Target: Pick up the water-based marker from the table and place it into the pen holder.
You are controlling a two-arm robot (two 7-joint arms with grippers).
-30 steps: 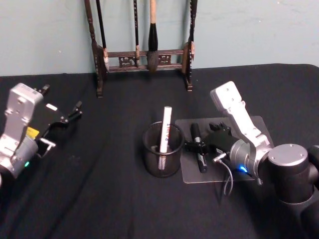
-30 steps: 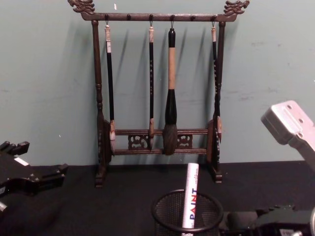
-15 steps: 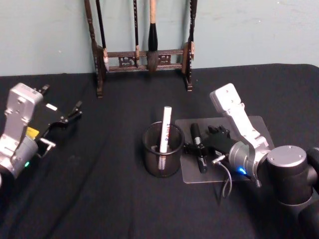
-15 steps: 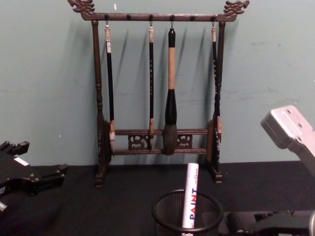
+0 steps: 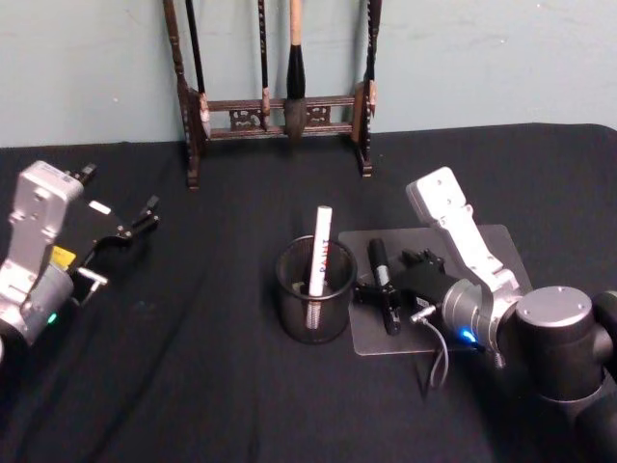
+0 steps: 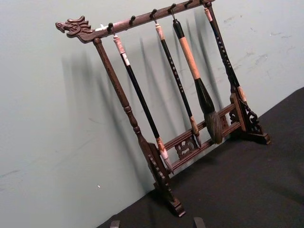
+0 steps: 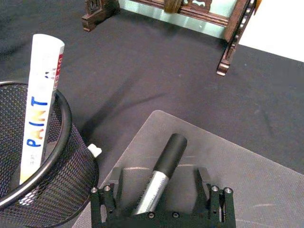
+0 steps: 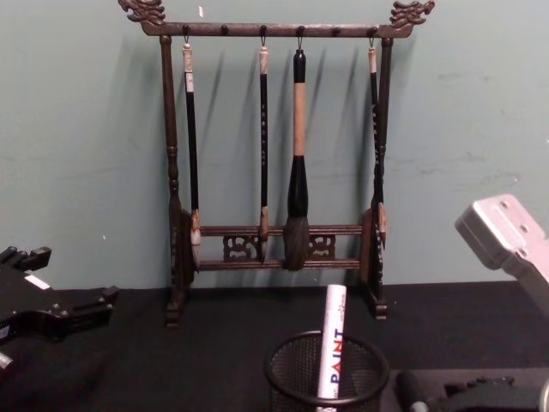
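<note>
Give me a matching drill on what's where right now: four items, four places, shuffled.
1. white paint marker
2. black-capped marker
3. calligraphy brushes
4. left tool

A. hanging on the wooden rack
B. on the clear mat, inside the open right tool
C. standing in the mesh pen holder
D. open, at the table's left side

Pairs: 1-C, 2-B, 3-A, 4-D.

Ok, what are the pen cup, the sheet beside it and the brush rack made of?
Pen holder: looks like black metal wire mesh, matte, with a solid rim; the wall is see-through.
Sheet: probably frosted clear plastic; the dark cloth shows through it faintly.
Brush rack: dark wood, perhaps varnished; turned posts and carved dragon ends.
</note>
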